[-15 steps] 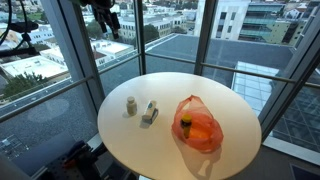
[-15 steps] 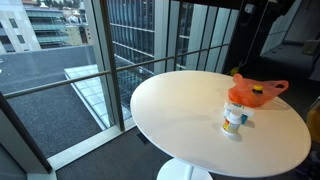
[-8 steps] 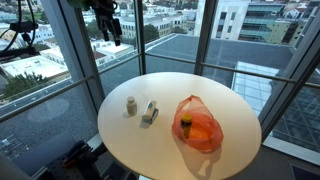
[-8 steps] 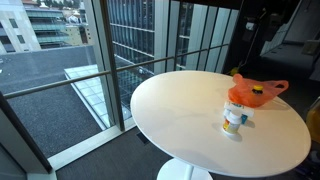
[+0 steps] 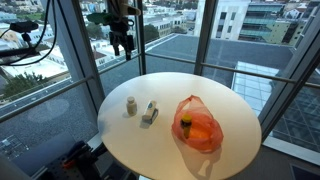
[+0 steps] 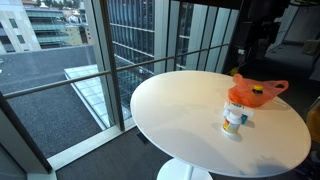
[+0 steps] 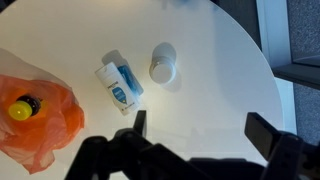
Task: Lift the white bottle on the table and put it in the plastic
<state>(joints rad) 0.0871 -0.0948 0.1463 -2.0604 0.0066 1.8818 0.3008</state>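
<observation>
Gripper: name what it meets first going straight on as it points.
Probably bare table, beside the white bottle rather than on it; the gripper hangs high above, so depth is unclear.

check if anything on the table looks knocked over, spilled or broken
Nothing stands out. The white bottle stands upright on the table; the white-and-blue tube beside it lies flat, apart from it. The orange plastic bag is crumpled, with a yellow-capped bottle inside. No spill or damage shows.
</observation>
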